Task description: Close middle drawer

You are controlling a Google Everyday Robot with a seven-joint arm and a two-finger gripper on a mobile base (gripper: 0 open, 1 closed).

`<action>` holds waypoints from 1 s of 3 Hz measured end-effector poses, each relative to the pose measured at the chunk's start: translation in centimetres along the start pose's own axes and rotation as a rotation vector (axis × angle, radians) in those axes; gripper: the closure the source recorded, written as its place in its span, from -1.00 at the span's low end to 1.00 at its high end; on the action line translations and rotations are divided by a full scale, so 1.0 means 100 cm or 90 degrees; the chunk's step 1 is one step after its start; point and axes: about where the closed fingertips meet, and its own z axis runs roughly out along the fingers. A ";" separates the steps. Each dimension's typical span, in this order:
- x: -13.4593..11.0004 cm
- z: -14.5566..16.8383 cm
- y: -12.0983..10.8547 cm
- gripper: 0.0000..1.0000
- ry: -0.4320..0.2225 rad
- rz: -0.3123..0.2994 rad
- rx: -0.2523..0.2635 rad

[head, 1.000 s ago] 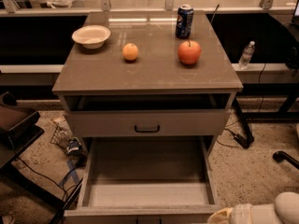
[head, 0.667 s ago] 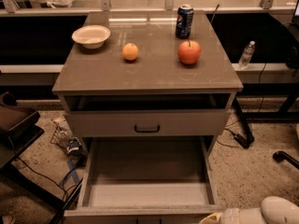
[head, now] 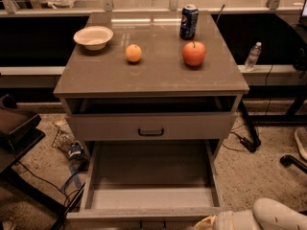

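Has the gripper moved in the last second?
Yes. The gripper, at bottom right, has shifted left along the front of the open middle drawer.

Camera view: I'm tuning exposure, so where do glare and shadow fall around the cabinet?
Camera view: glare streaks the back of the cabinet top; the pulled-out middle drawer is dim inside, darkest under the top drawer; the gripper, at the bottom edge beside the middle drawer's front, is lit.

The gripper (head: 205, 223) shows only as a pale yellowish tip at the bottom edge of the view, right of centre. Just right of it is a short, smooth, cream-white cylindrical arm segment (head: 235, 221). Further right swells a larger rounded white shell (head: 280, 214), with a shadowed join between the two.
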 end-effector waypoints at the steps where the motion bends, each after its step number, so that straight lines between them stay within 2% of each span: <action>1: -0.018 0.005 -0.013 1.00 0.016 -0.027 0.007; 2: -0.031 0.012 -0.033 1.00 0.024 -0.040 0.016; 3: -0.031 0.012 -0.033 1.00 0.024 -0.040 0.016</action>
